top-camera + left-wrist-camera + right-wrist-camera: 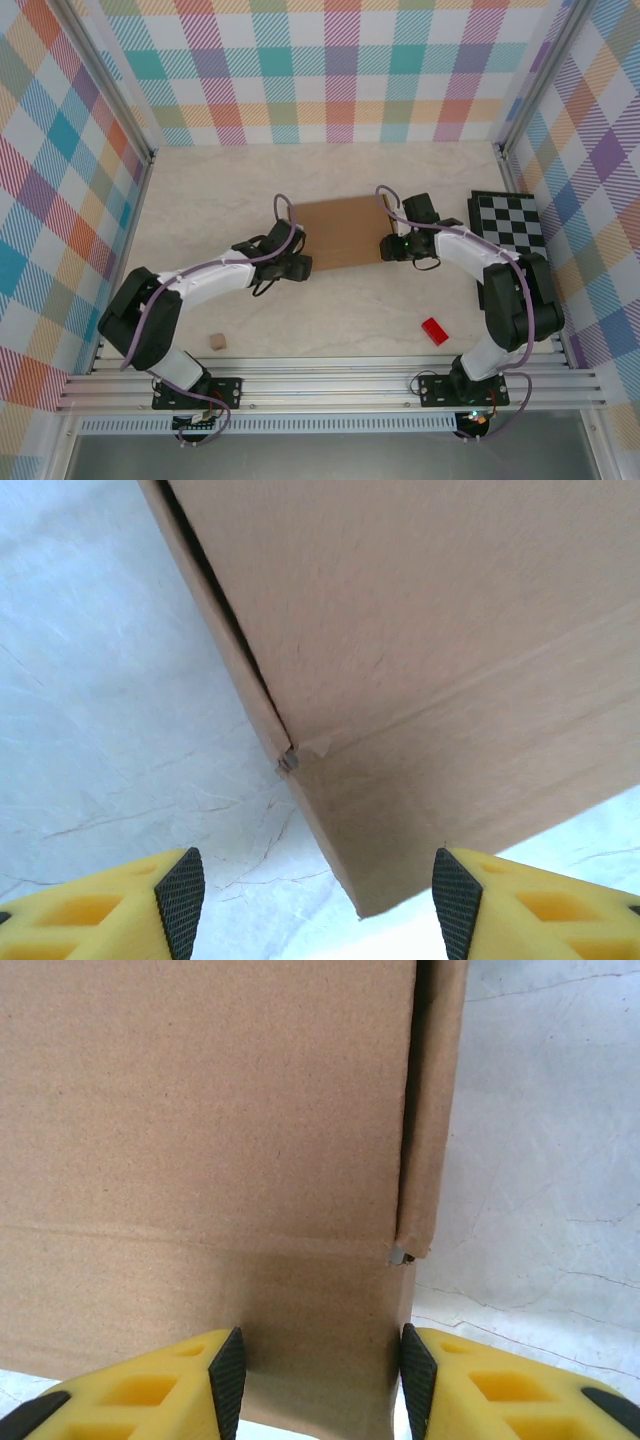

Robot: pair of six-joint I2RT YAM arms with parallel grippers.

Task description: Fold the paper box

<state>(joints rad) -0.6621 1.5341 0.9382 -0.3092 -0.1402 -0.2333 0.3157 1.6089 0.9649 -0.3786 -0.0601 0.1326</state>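
The paper box (340, 232) is plain brown cardboard lying flat-topped in the middle of the table. My left gripper (300, 263) is at its near left corner and stands open. In the left wrist view that corner (400, 810) pokes down between the wide-apart fingers (180, 900) without touching either pad. My right gripper (392, 246) is at the box's near right corner, also open. In the right wrist view the box's front panel (200, 1160) lies behind both pads (228, 1380), and its right edge runs beside the right pad. A narrow side flap (432, 1110) stands next to it.
A small red block (434, 331) lies near the right arm's base. A tiny tan cube (216, 342) sits at the near left. A black and white checkered mat (508, 222) lies by the right wall. Plaid walls enclose the table.
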